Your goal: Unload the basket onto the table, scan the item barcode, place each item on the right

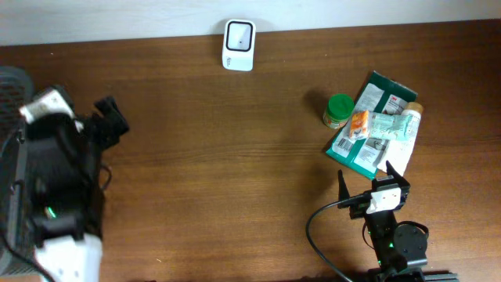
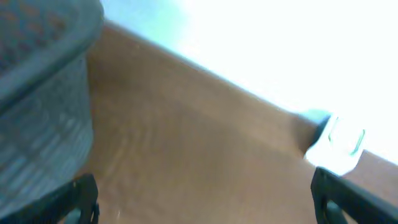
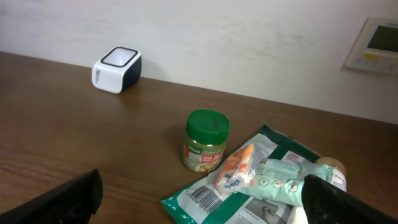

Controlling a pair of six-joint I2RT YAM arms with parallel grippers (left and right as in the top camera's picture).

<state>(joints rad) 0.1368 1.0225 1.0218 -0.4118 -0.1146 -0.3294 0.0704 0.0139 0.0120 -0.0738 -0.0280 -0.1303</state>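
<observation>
I take the scanner [image 1: 239, 45] as my marker: it sits at the far edge of the table with its window facing up, presumably so a code can be passed over it from above. The goods lie well to the right of the scanner and nearer the arms, heaped together: a green pouch [image 1: 368, 129] underneath, an orange packet [image 1: 358, 123] and a pale packet [image 1: 391, 125] lying across it, and a green-lidded jar [image 1: 339, 110] standing upright just beside the pouch on the scanner's side. Nothing is held yet. My right gripper [image 1: 366, 182] hovers on the near side of that heap, jaws spread wide, which I read as parked level, not lined up to pick. The left gripper [image 1: 106, 121] is well to the left of the scanner, also spread and empty, next to a grey mesh basket [image 1: 12, 82]. The right wrist view gives me more clearly what the overhead also shows: a printed barcode on the pouch's near corner, facing up. The left wrist view is blurred, showing only the basket wall and the scanner far off.
</observation>
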